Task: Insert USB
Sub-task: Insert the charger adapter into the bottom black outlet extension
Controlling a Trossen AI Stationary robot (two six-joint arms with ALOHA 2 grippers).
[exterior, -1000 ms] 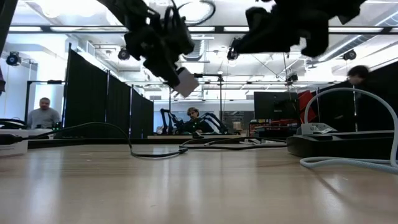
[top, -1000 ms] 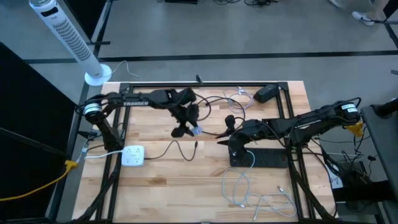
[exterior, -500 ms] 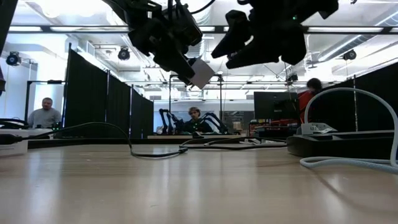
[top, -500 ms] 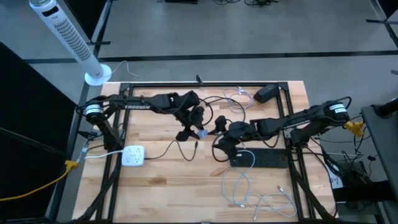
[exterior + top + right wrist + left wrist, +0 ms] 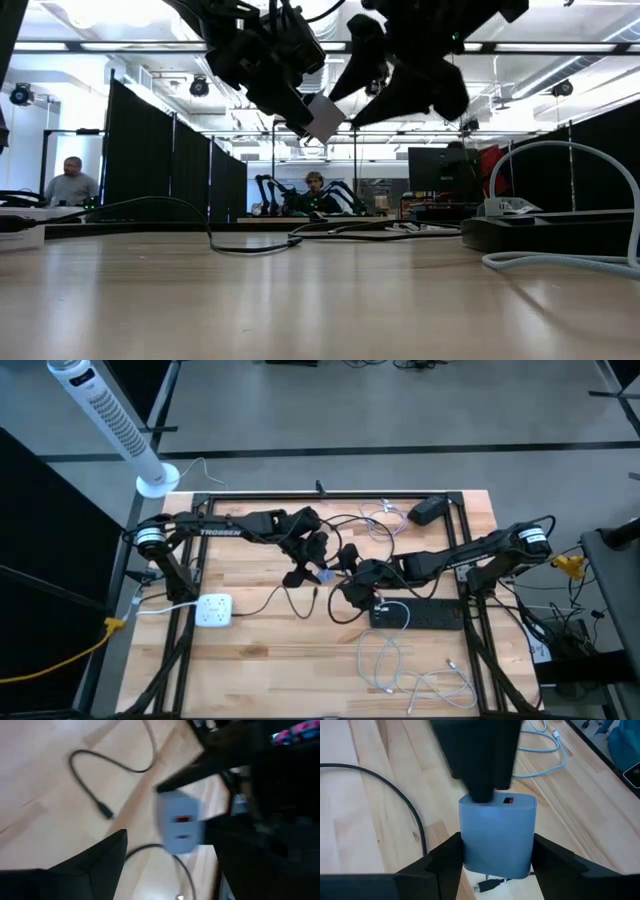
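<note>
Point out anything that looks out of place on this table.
Nothing looks damaged or spilled. The loose black USB cable lies unplugged on the table, while the left tool holds the blue charger block in the air.

A light wooden table (image 5: 270,645) carries a white power adapter (image 5: 213,609), a black power strip (image 5: 420,615) and a black brick (image 5: 431,510). Loose white cables (image 5: 400,670) and a black USB cable (image 5: 285,597) lie on it below the fingers.
</note>
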